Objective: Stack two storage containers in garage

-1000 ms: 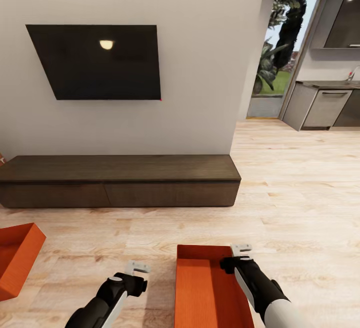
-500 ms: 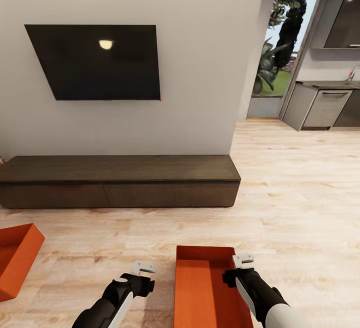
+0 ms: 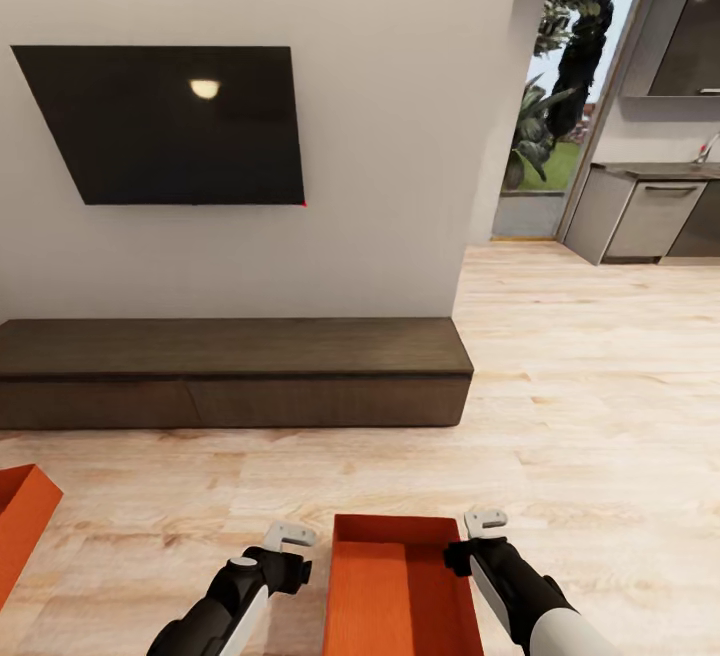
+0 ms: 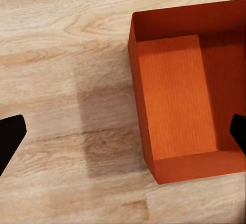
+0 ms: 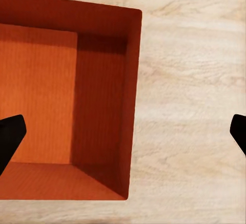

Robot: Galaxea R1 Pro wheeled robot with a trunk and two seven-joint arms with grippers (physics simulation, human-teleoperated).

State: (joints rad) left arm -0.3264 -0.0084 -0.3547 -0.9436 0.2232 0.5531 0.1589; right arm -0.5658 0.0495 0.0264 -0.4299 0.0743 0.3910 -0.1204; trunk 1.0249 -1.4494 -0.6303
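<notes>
One orange-red storage container [image 3: 395,591] sits on the pale wood floor of the living room, right in front of me between both arms. My left gripper [image 3: 290,537] hovers open just outside its left wall; the wrist view shows the bin [image 4: 187,90] partly between the spread fingertips [image 4: 10,138]. My right gripper [image 3: 485,522] is open above the bin's far right corner, its jaws straddling the right wall [image 5: 130,106]. The second container [image 3: 15,526] lies at the left edge, only a corner showing. Both bins are empty.
A long dark low cabinet [image 3: 230,371] stands against the grey wall under a black TV [image 3: 160,126]. To the right the wood floor [image 3: 600,386] runs open toward kitchen units [image 3: 640,216] and a glass door [image 3: 555,106].
The whole view has shifted, so TV, cabinet and bins sit further left and lower. My left gripper has come closer to the near bin's left wall; the right one stays by its far right corner.
</notes>
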